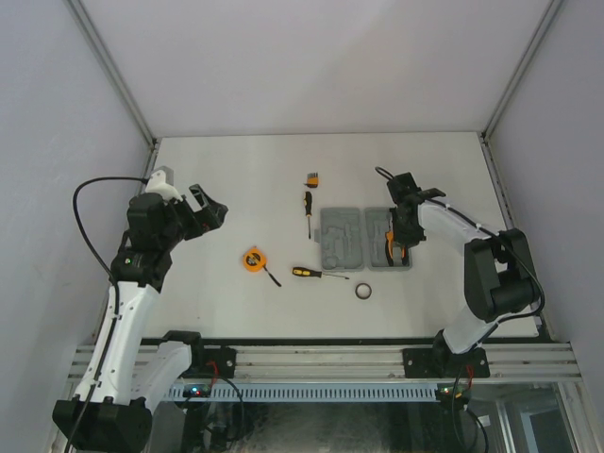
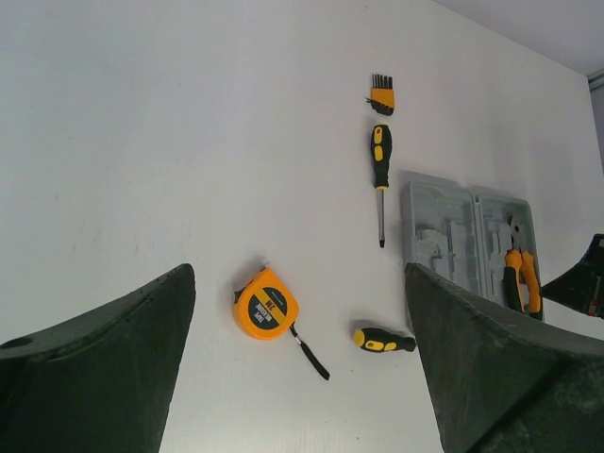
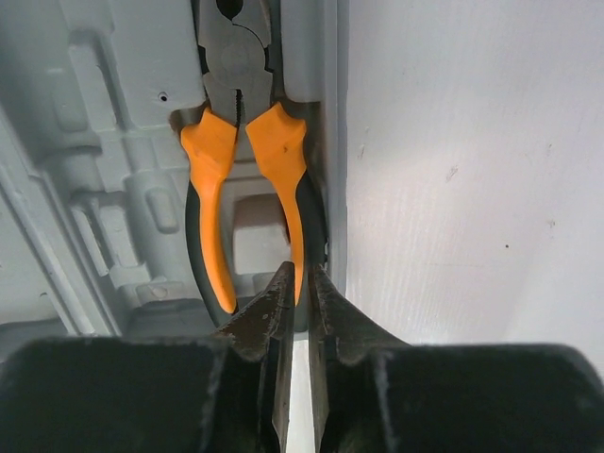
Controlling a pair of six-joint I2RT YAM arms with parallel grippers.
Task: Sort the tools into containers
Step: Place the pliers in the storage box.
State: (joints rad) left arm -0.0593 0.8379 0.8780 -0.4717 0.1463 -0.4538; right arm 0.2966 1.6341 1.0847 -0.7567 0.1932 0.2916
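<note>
Right claw (image 3: 300,276) pinched together near one handle tip of the pliers (image 3: 212,160), which lie in the open case (image 3: 113,113); we judge a pull would leave them in their recess. Farther off, our left claw (image 2: 297,276) hangs spread wide near the tape measure (image 2: 265,307).

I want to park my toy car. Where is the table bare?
Bare: the far strip behind the orange block, and the patch between tape measure and upright screwdriver. Crowded: around the grey case, lying screwdriver and ring.
</note>
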